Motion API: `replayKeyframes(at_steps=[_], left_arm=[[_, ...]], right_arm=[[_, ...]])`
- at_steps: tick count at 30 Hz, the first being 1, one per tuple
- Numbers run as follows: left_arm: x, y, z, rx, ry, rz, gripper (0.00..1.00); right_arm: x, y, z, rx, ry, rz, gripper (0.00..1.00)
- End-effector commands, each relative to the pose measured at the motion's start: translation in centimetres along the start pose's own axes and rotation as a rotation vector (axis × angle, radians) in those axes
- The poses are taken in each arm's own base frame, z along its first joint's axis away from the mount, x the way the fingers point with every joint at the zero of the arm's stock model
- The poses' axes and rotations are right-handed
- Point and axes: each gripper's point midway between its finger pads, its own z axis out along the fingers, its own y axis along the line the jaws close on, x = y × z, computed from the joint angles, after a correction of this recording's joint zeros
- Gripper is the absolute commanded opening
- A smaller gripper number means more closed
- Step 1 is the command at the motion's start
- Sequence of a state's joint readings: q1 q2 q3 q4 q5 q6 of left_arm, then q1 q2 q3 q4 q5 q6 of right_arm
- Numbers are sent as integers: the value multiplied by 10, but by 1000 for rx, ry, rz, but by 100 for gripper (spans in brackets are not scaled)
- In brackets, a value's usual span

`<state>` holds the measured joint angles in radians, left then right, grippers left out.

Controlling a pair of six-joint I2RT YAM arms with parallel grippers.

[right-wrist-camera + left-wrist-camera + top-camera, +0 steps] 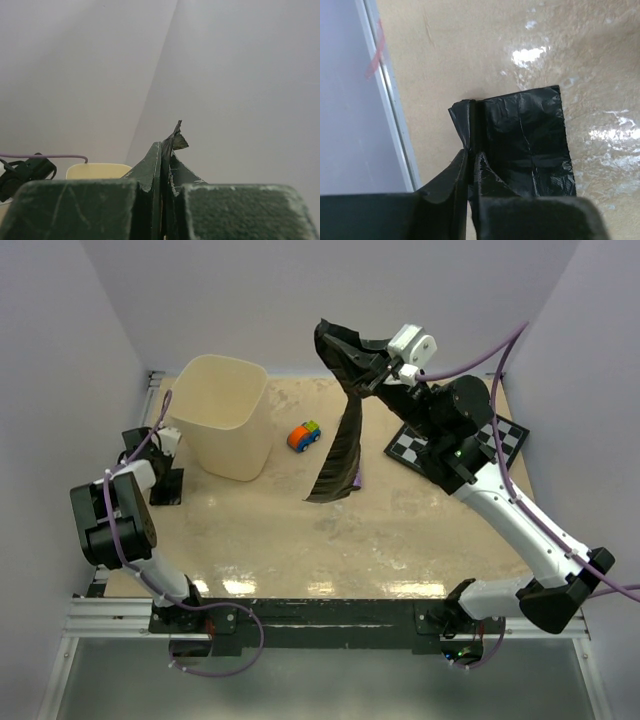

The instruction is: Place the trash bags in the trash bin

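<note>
Folded trash bag (525, 135) sits nearest my base, low at the left edge of the tabletop (300, 550). My left gripper (471, 150) is pinched shut on its creased corner. I cannot tell whether the bag rests on the surface or hangs just off it. It can wait for its own pass.

Farther out, the hanging trash bag (340, 440) drapes from my right gripper (164, 150), which is raised high at the back and clamped tight on the film's top edge. The tail reaches down to about tabletop level, near the toy car (304, 436). The trash bin (235, 445) stands upright at the far left, mouth open, apart from this bag.

Procedure, as I judge it:
1. Lift the right arm until the tail clears both the toy car and the bin rim.
2. Traverse left slowly, since thin film swings and clings.
3. Centre over the mouth and lower the tail inside first.
4. Release only once most of the film is below the rim, or it may slide out over the wall.
</note>
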<state>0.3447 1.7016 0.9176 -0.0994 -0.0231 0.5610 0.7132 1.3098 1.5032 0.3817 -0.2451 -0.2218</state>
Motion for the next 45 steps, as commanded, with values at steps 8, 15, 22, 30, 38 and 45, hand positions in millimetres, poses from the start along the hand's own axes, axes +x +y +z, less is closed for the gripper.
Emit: replayKeyframes(at_steps=[8,15,22,30,38,45], left_arm=[[-19,38,-124,-134,-119,-224,69],[-119,-57,-300,196,-971,203,79],[-179,-160,-364,695,-1155,259,79],[-203,-218,-388,884,-1215,388,80],[-246,-246,-391,1033,-1254,344,80],[-259,-278,-379,1124,-1250,400,81]], right_arm=[[-51,8,-3,-91,-93,-55,0],[-98,-4,-8,-43,-196,-35,0],[-138,-53,11,197,-387,73,0],[-130,-92,29,399,-436,138,0],[-150,-60,39,192,-470,162,0],[-157,-36,38,54,-463,172,0]])
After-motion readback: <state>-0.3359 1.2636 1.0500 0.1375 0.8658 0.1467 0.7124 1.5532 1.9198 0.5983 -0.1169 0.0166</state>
